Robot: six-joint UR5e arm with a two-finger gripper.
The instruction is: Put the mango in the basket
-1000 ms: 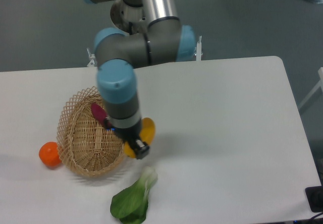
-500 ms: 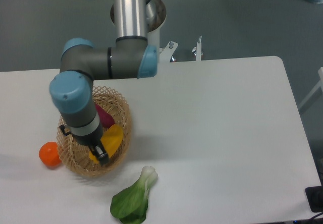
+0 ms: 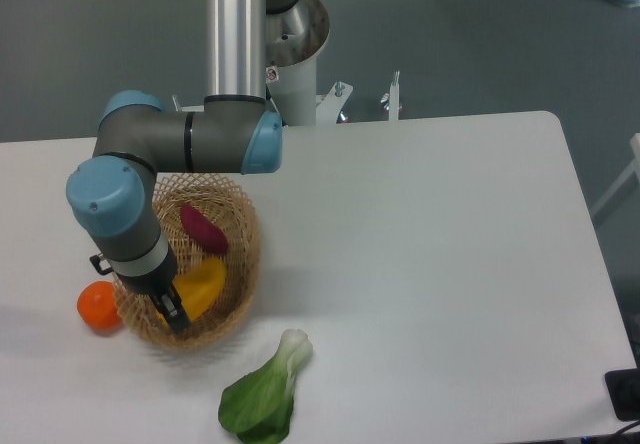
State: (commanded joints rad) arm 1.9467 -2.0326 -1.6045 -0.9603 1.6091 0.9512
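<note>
The yellow-orange mango (image 3: 200, 284) is over the inside of the tan wicker basket (image 3: 243, 254), near its front. My gripper (image 3: 172, 314) is shut on the mango's left end, low inside the basket. The arm's wrist hides the basket's left half. A dark purple-red sweet potato (image 3: 204, 229) lies in the basket behind the mango.
A round orange fruit (image 3: 98, 305) sits on the table just left of the basket. A green leafy bok choy (image 3: 264, 394) lies in front of the basket, near the table's front edge. The arm's base column (image 3: 238, 34) stands behind the basket.
The arm has carried the mango from the basket's right rim leftward into the basket, and the gripper now sits lower and further left.
</note>
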